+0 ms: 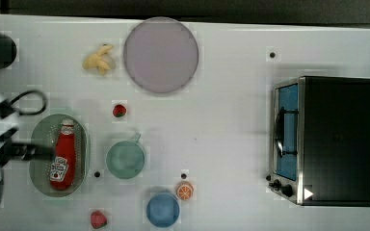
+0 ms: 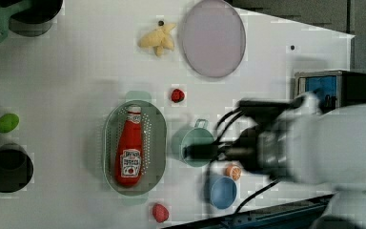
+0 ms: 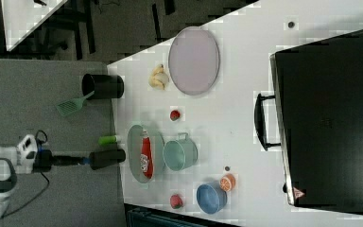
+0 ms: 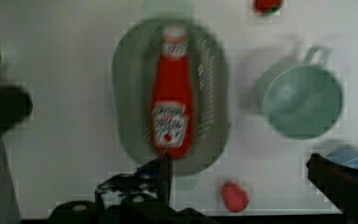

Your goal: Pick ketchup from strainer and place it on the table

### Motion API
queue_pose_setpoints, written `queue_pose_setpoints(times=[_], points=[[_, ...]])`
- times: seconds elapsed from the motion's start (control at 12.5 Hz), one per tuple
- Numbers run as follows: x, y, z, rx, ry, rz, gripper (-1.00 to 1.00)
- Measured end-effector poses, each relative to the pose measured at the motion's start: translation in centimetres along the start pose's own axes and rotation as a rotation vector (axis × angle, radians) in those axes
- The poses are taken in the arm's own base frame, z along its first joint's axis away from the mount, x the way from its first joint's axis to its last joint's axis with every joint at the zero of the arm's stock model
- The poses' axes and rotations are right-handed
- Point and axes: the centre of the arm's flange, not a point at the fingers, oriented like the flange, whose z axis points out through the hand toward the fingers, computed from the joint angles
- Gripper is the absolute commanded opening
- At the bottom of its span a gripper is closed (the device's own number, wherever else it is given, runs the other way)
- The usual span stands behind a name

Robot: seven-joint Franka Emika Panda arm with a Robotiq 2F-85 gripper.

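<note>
A peeled banana [image 1: 99, 59] lies beside a grey plate [image 1: 161, 55]; a toaster oven [image 1: 324, 140] stands well apart.

The arm [image 2: 343, 143] is bulky, rounded and white, with a darker band near the wrist. Black cables [image 2: 226, 125] loop out beside the wrist and another trails beneath it. The hand [image 4: 237, 170] is black, with two dark, slim fingers [image 4: 164, 170] on a boxy black base with pale round spots.

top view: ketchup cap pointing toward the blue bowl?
No. The ketchup lies in the strainer, its white cap toward the top view's top, away from the blue bowl.
</note>
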Motion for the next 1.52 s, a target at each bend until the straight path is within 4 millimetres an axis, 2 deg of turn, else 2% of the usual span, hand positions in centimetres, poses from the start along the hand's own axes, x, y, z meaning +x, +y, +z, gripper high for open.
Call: queue_pose_setpoints(times=[0.16, 0.48, 0.64, 1.04, 1.28, 1.52], points=[[-1.9, -3.1, 3.9, 0.019, -0.006, -0.038, 1.00], [-2.9, -4.7, 11.3, 0.059, 0.073, -0.059, 1.00], [-2.4, -4.5, 14.7, 0.103, 0.112, -0.065, 1.00], [-1.5, -2.6, 25.1, 0.159, 0.008, 0.022, 1.00], [-1.1, -1.7, 28.5, 0.148, -0.042, 0.048, 1.00], [-0.7, -1.5, 30.4, 0.178, -0.032, 0.055, 1.00]])
